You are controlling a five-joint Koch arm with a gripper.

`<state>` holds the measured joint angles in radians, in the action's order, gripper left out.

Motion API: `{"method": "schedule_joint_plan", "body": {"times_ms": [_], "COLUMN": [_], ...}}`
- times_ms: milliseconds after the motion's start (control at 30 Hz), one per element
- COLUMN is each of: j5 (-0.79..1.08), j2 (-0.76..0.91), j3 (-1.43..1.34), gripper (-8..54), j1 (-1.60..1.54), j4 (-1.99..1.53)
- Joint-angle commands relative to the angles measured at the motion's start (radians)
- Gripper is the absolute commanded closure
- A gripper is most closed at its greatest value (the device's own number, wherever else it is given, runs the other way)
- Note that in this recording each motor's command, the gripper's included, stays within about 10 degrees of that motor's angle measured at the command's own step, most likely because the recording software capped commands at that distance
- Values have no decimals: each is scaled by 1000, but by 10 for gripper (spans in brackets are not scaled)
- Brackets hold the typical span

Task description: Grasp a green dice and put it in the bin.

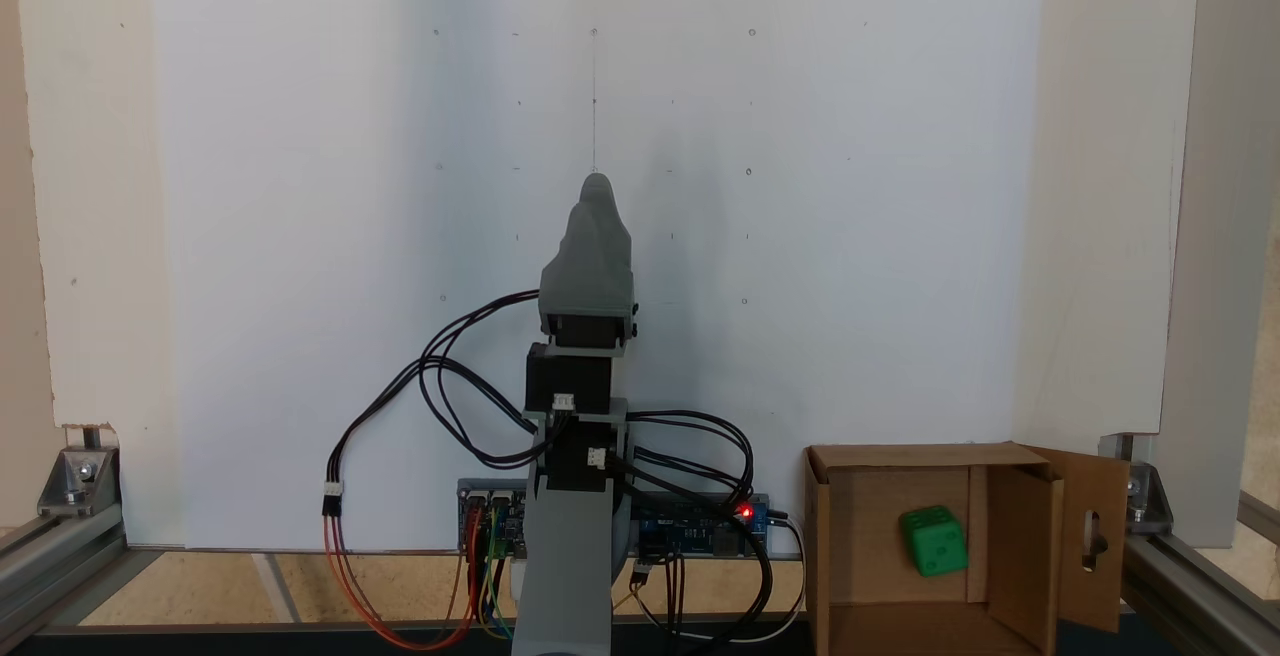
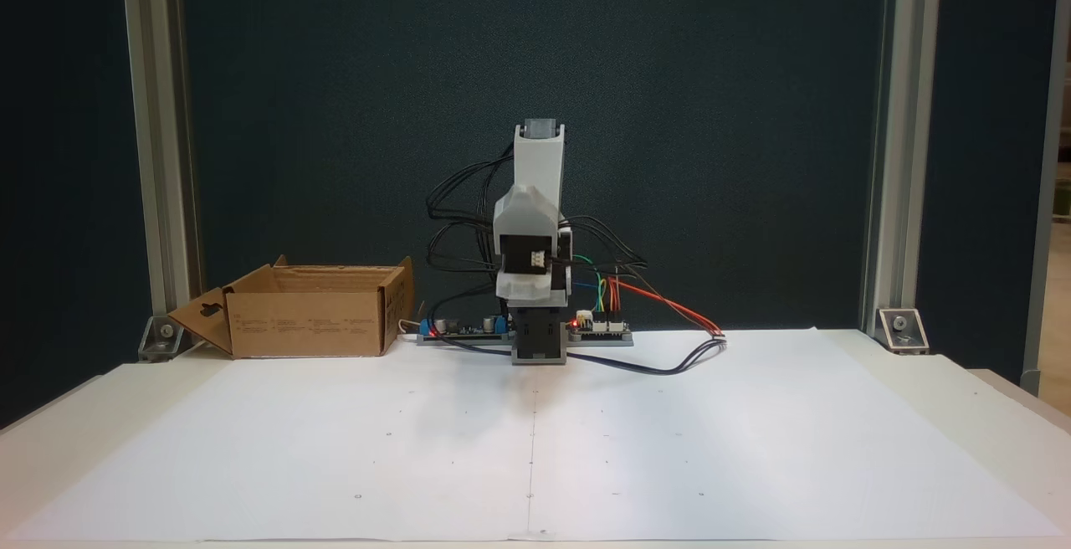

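While the green dice (image 1: 934, 540) is lying inside the cardboard box (image 1: 860, 536), tilted against the floor near the flap with the slot, the gripper (image 1: 597, 198) is pointing over the white sheet (image 1: 300, 236), well apart from the box. Its jaws are sitting one behind the other, so whether they are parted cannot be told. In a fixed view the box (image 2: 310, 323) is standing left of the arm.

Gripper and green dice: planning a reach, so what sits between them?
In a fixed view, the bin's cardboard wall separates the gripper from the green dice.
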<state>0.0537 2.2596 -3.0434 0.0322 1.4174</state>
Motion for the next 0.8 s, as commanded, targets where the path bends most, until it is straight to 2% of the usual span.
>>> {"method": "schedule_joint_plan", "body": {"times_ms": [0,767], "j5": [-32,-29], "j2": [110,106], "j3": [-26,-83], "gripper": [23,11], "j1": [9,5], "j4": [60,52]}}
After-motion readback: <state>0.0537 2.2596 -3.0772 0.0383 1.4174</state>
